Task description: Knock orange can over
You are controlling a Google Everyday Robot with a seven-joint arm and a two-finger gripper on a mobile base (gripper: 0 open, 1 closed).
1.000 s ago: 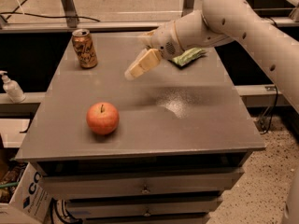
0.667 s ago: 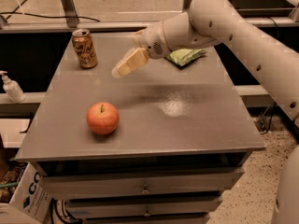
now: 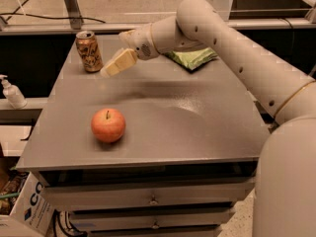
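Hazard: the orange can (image 3: 89, 51) stands upright at the far left corner of the tabletop (image 3: 197, 117). A push that lands low or too hard would likely slide it off the edge rather than tip it. The gripper (image 3: 109, 71) hovers just right of the can, not touching it, fingers wide open and empty.

We find the can (image 3: 89, 51) upright at the far left corner of the counter (image 3: 197, 127). The claw (image 3: 111, 69) hangs just right of it; we cannot tell whether they touch. The bag (image 3: 191, 58) lies at the far edge, behind the arm. The apple (image 3: 108, 125) sits nearer us, left of centre, well apart from the can.
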